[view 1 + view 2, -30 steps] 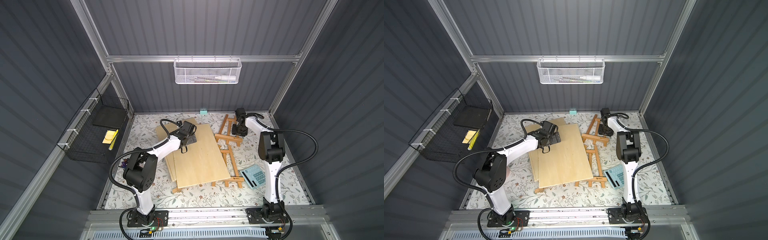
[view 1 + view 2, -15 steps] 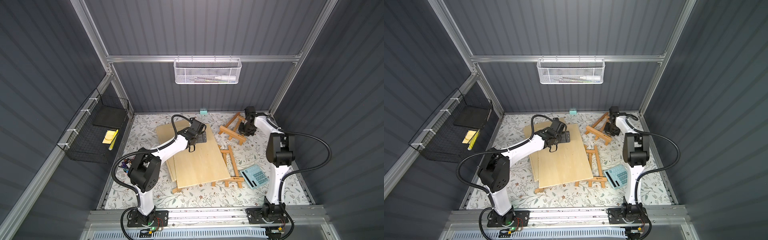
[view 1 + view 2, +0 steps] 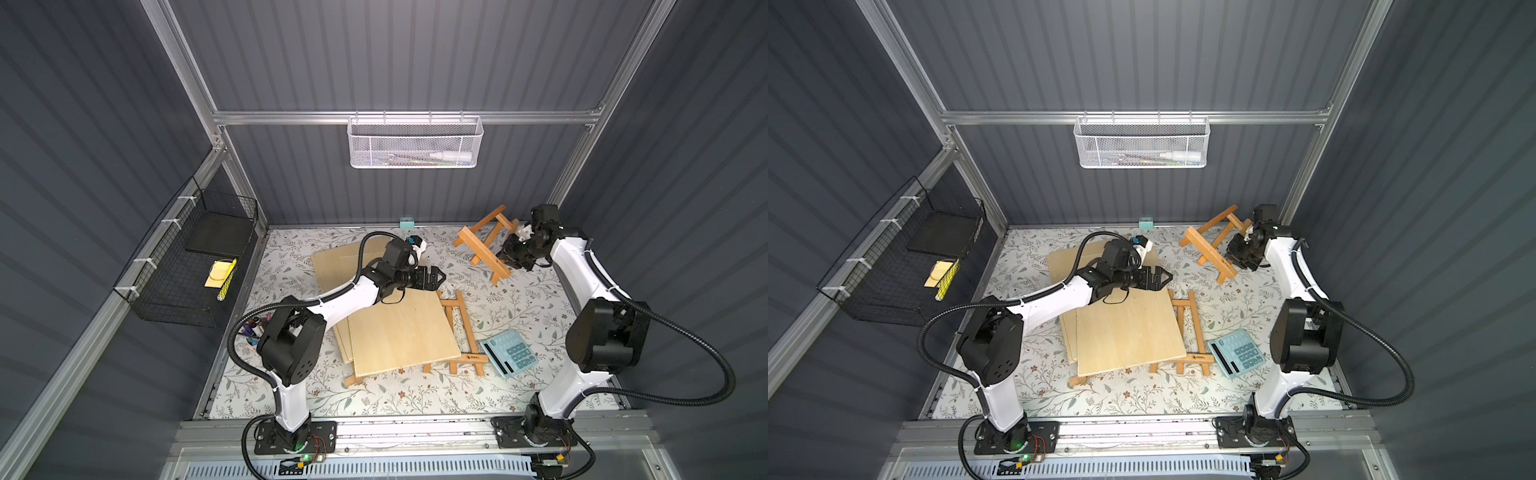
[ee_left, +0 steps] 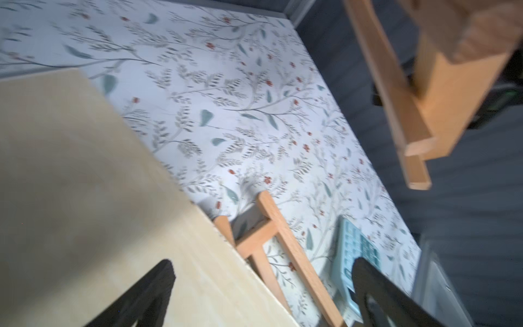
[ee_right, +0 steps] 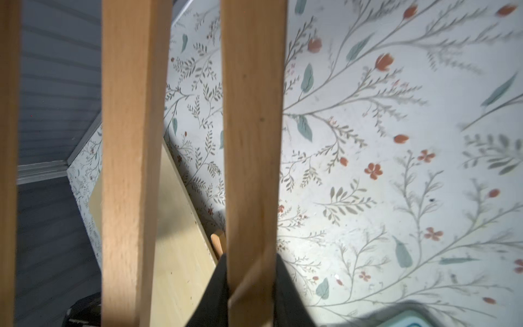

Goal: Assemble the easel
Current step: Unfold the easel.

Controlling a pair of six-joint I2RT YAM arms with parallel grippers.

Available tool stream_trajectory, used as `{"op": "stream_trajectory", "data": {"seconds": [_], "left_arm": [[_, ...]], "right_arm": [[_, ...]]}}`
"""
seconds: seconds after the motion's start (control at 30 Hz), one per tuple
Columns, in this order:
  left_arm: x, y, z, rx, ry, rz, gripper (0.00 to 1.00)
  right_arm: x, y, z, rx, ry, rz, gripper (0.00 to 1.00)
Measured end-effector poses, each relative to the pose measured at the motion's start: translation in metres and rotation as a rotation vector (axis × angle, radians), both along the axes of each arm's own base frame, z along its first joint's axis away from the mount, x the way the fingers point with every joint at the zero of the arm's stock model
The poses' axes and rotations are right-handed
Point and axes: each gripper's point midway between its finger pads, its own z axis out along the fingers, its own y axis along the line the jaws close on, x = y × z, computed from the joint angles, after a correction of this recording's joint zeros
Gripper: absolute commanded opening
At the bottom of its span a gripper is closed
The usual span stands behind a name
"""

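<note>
I am working inside a booth of dark grey ribbed walls (image 3: pixel 415 62) on an aluminium frame, over a tabletop (image 3: pixel 519 291) covered in a pale pattern of leaves and small red flowers. A black wire basket (image 3: pixel 178 266) is hanging on the wall on my left-arm side, and a white mesh basket (image 3: pixel 415 141) is hanging on the back wall. A stack of pale plywood boards (image 3: pixel 399 328) is lying flat, and a teal calculator (image 3: pixel 509 353) is resting near my right arm's base.

The easel is showing as two honey-coloured wooden pieces. The easel frame (image 3: pixel 480 255), made of slats joined by a thick crossbar, is tilting up near the far corner. The flat easel piece (image 3: pixel 465 328), ladder-like, is lying on the tabletop, partly tucked under the boards' edge.

My right jaws are clenching on one slat (image 5: pixel 252 141) of the easel frame, with a black finger (image 5: pixel 291 297) pressing on each side of it. The rest of the frame is reaching away ahead of them. I cannot tell whether its lowest end is touching the tabletop.

My left jaws are standing wide apart and gripping nothing. Their fingers (image 4: pixel 147 288) are hovering over the top board's edge. The flat easel piece is lying just below and ahead of them, and the easel frame is hanging further ahead and higher.
</note>
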Motion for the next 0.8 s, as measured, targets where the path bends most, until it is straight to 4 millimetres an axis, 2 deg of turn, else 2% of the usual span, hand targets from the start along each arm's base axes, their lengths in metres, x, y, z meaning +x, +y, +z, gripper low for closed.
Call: {"op": "stream_trajectory", "data": {"seconds": [0.17, 0.3, 0.57, 0.8], "left_arm": [[-0.021, -0.023, 0.019, -0.122, -0.006, -0.163, 1.00], [-0.030, -0.035, 0.027, -0.188, -0.005, -0.246, 1.00], [-0.023, -0.051, 0.050, -0.361, -0.005, -0.263, 1.00], [-0.019, -0.056, 0.059, -0.437, 0.018, -0.253, 0.99]], "right_arm": [[-0.003, 0.011, 0.002, 0.070, 0.014, 0.008, 0.02], [-0.002, 0.016, 0.008, 0.099, 0.000, 0.021, 0.02], [-0.005, 0.033, 0.030, 0.159, -0.055, 0.071, 0.02], [-0.012, 0.048, 0.047, 0.180, -0.093, 0.116, 0.02]]}}
